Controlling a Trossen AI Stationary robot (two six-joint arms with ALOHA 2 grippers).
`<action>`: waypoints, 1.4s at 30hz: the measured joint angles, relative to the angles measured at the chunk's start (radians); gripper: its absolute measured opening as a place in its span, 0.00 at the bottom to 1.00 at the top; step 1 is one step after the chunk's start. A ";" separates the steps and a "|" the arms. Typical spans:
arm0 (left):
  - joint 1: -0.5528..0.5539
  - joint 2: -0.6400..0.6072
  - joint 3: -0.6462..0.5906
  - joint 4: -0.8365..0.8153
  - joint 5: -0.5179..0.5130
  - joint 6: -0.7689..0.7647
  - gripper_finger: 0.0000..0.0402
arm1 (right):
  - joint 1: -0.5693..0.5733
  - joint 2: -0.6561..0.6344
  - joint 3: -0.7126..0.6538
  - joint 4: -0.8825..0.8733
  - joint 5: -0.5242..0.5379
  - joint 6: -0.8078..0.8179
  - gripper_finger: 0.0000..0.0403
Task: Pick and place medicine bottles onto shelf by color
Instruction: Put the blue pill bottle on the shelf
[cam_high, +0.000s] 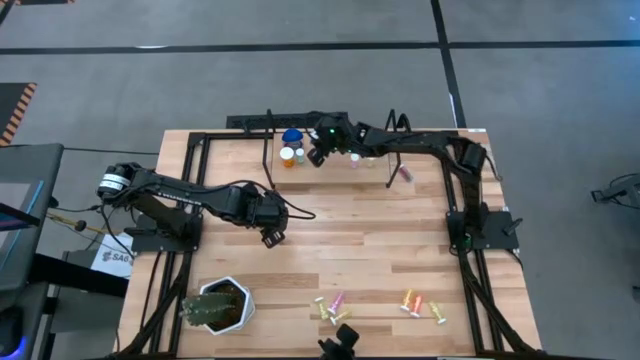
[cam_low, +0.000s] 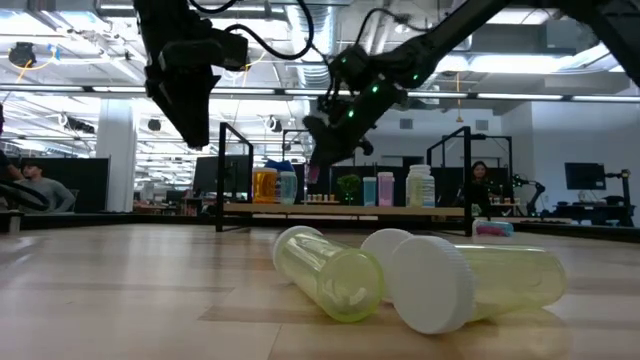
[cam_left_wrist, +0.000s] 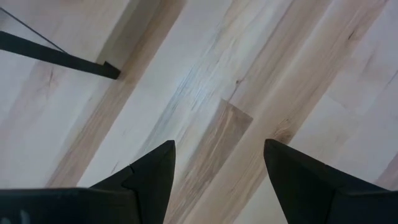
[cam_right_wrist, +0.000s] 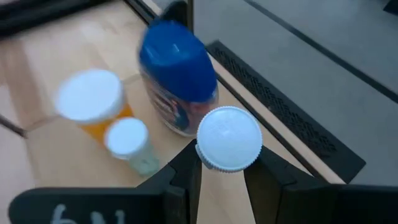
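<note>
My right gripper (cam_high: 318, 152) hangs over the left part of the shelf (cam_low: 340, 210) at the table's far edge, shut on a white-capped bottle (cam_right_wrist: 229, 138). Its body is mostly hidden; a pink bit (cam_low: 313, 176) shows under the fingers. Standing on the shelf below are a blue-lidded bottle (cam_right_wrist: 177, 59), an orange bottle (cam_right_wrist: 92, 102) and a small white-capped vial (cam_right_wrist: 129, 142). More bottles (cam_high: 362, 159) stand farther right on the plank. My left gripper (cam_high: 272, 237) hovers open over bare wood at the table's middle left (cam_left_wrist: 217, 168). My right gripper pinches the bottle between its two fingers just under the white cap (cam_right_wrist: 214, 163), one finger on each side. The fingers (cam_right_wrist: 186, 171) slant down toward the table's far left. The bottle is upright, cap up, lifted clear above the shelf plank.
Several loose yellow, pink and orange bottles (cam_high: 335, 308) (cam_high: 415, 303) lie near the table's front edge; two yellow ones (cam_low: 330, 275) lie close to the low camera. A green spiky plant in a white pot (cam_high: 215, 305) stands at the front left. A pink bottle (cam_high: 404, 173) lies right of the shelf.
</note>
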 joint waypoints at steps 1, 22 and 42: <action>0.000 0.000 0.000 -0.002 -0.001 0.000 0.58 | -0.001 0.015 0.008 -0.003 0.000 0.000 0.29; 0.023 0.000 0.000 -0.020 0.009 -0.005 0.58 | -0.025 0.078 0.034 -0.065 -0.030 -0.025 0.29; 0.023 0.000 0.000 -0.017 0.008 -0.005 0.58 | -0.052 0.077 0.034 -0.074 -0.034 -0.159 0.30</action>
